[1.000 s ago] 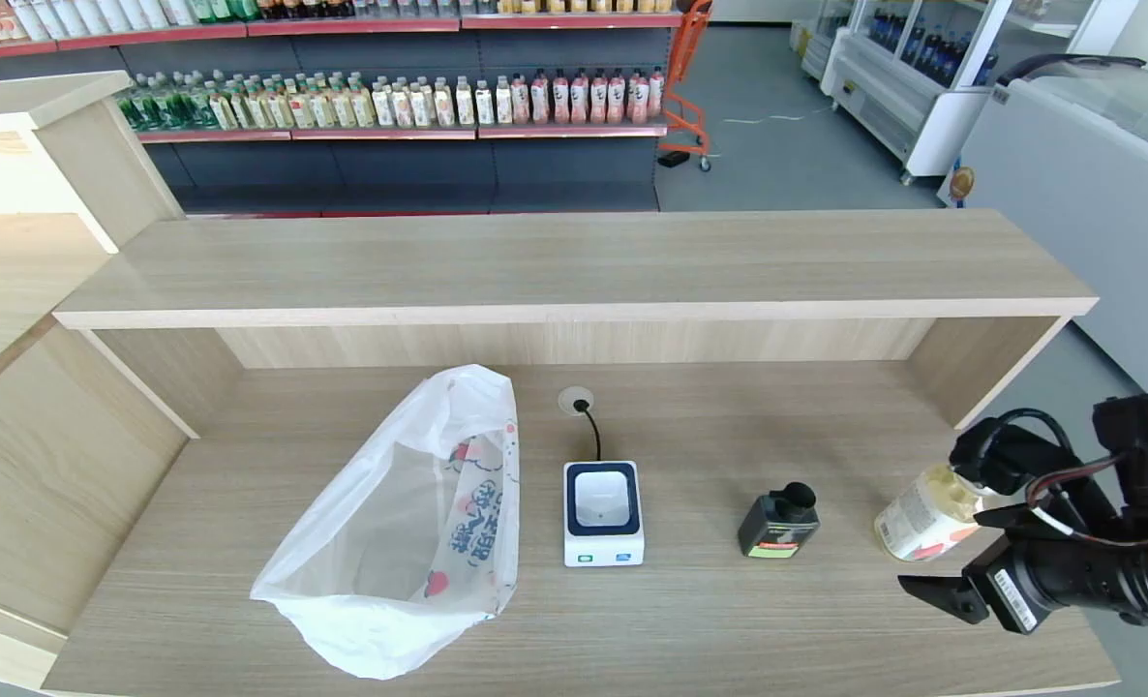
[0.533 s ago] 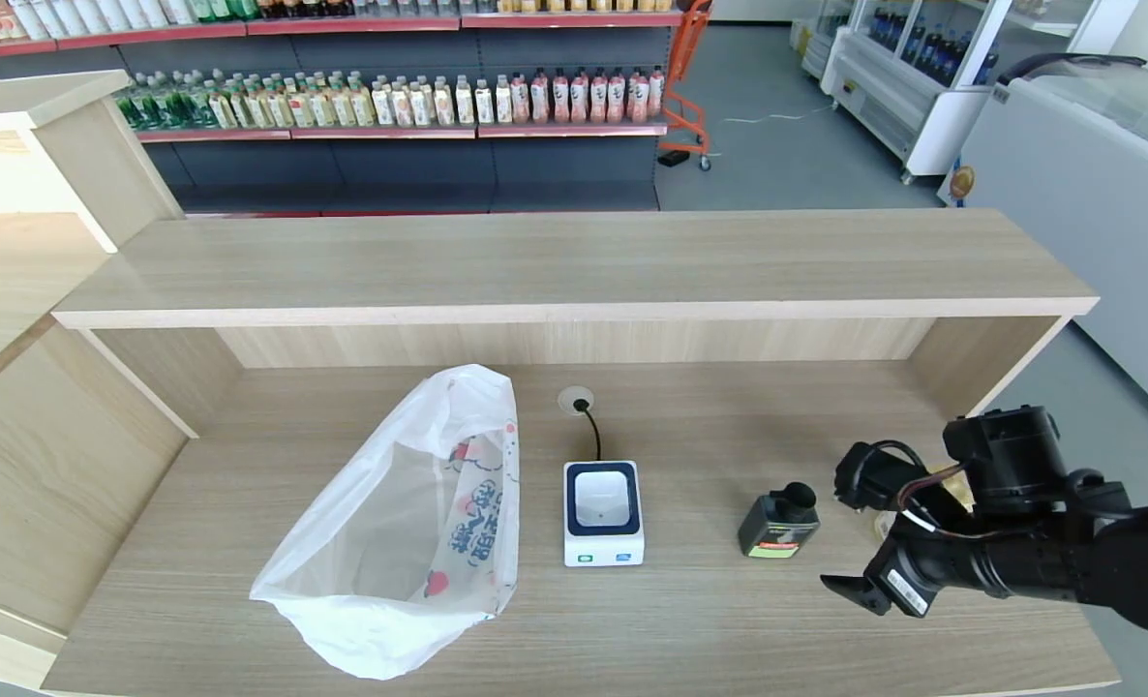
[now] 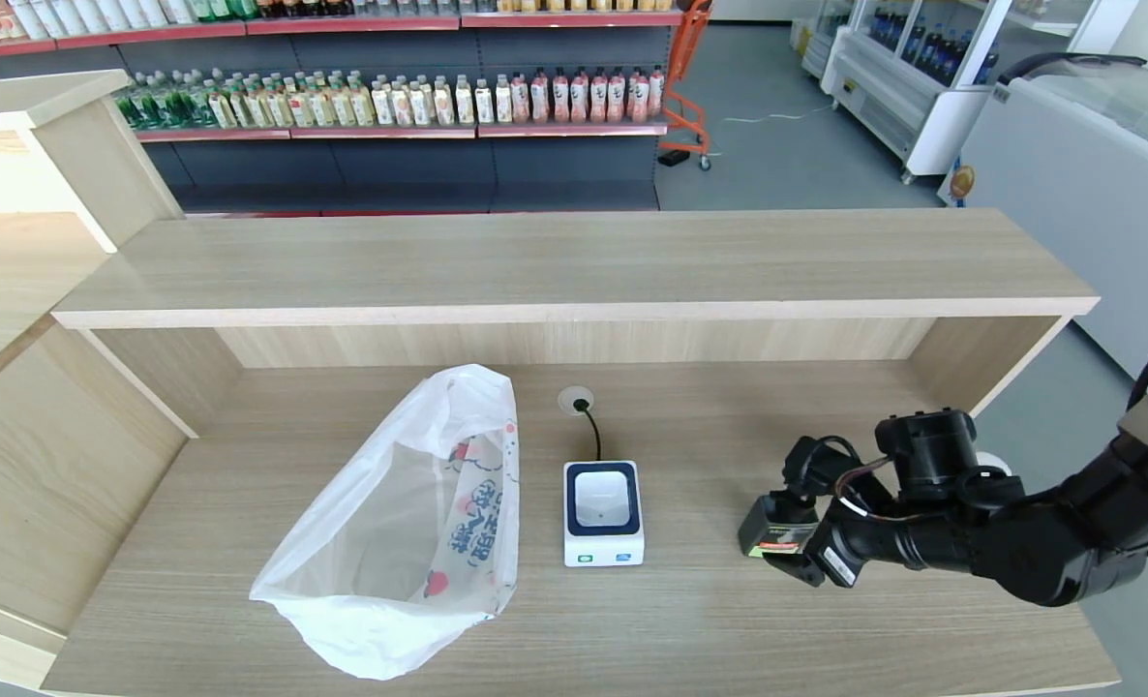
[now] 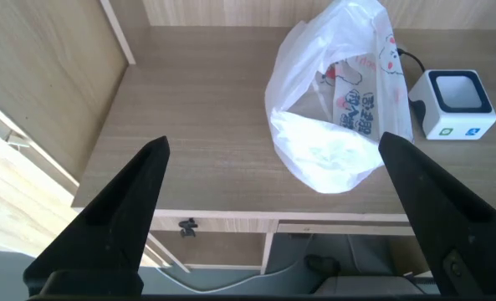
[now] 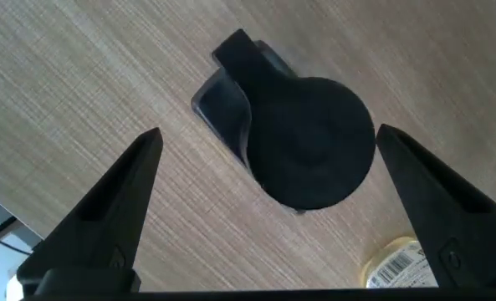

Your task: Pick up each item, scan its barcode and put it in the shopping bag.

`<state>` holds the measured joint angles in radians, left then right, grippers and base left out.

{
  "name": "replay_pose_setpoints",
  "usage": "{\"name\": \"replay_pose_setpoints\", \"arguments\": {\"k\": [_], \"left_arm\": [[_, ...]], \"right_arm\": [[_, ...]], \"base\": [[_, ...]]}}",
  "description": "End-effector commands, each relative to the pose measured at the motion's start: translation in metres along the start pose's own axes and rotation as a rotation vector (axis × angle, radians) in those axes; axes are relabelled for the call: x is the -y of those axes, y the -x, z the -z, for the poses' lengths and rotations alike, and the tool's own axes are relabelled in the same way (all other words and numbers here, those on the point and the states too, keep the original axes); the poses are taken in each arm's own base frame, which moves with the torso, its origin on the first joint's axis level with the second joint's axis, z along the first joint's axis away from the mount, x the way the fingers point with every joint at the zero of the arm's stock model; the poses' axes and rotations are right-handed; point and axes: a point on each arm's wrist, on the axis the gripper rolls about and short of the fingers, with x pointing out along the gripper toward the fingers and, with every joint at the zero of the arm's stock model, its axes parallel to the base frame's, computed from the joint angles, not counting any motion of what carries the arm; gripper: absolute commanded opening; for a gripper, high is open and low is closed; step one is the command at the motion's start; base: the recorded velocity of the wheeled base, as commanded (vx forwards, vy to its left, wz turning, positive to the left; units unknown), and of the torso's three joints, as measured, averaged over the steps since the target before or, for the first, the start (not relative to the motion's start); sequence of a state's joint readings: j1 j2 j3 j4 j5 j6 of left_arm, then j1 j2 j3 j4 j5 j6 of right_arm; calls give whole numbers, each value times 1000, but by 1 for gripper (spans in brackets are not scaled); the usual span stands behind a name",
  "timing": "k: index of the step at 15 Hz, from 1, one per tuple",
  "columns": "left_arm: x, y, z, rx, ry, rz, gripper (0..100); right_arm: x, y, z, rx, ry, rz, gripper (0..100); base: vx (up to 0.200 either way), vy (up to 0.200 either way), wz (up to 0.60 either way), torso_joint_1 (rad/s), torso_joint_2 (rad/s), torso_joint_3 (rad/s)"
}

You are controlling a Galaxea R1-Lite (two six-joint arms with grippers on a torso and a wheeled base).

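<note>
The small dark bottle [image 3: 772, 530] stands upright on the worktop [image 3: 690, 620], right of the scanner [image 3: 603, 511], well apart from the shopping bag [image 3: 409, 528]. It looks rigid, light and smooth, best taken by its flat body below the round cap. The right gripper [image 5: 268, 213] hangs over it, fingers spread either side; the left gripper [image 4: 268, 217] has its fingers spread too.

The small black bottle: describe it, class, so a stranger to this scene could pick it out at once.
On the wooden counter, find the white scanner at its middle. To the scanner's right stands the small black bottle, between the open fingers of the right gripper. It is dark and squat with a round black cap, unlike the pale bottle beside it.
</note>
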<state>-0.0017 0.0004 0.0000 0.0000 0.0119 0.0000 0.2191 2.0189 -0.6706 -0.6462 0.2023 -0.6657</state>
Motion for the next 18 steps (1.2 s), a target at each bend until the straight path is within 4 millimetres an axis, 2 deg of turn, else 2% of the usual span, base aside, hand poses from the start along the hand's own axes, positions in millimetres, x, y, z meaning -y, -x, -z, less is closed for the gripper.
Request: {"name": "replay_pose_setpoints", "arguments": {"k": [1, 4, 6, 7, 10, 15, 17, 18], "left_arm": [[0, 0, 0, 0, 0, -1, 100], [0, 0, 0, 0, 0, -2, 100], [0, 0, 0, 0, 0, -1, 100], [0, 0, 0, 0, 0, -1, 100], [0, 0, 0, 0, 0, -1, 100], [0, 0, 0, 0, 0, -2, 100], [0, 0, 0, 0, 0, -2, 100], [0, 0, 0, 0, 0, -1, 100]], "right_arm": [[2, -20, -1, 9, -7, -22, 100], [2, -37, -8, 31, 2, -38, 100], [-5, -44, -15, 47, -19, -61, 100], [-9, -45, -18, 60, -23, -67, 0], [-15, -43, -25, 100, -51, -64, 0], [-10, -18, -15, 105, -80, -22, 0], [2, -5, -26, 178, -154, 35, 0], [10, 9, -38, 234, -240, 67, 0]], "base": [[0, 0, 0, 0, 0, 0], [0, 0, 0, 0, 0, 0], [0, 0, 0, 0, 0, 0], [0, 0, 0, 0, 0, 0], [0, 0, 0, 0, 0, 0], [0, 0, 0, 0, 0, 0], [0, 0, 0, 0, 0, 0], [0, 0, 0, 0, 0, 0]]}}
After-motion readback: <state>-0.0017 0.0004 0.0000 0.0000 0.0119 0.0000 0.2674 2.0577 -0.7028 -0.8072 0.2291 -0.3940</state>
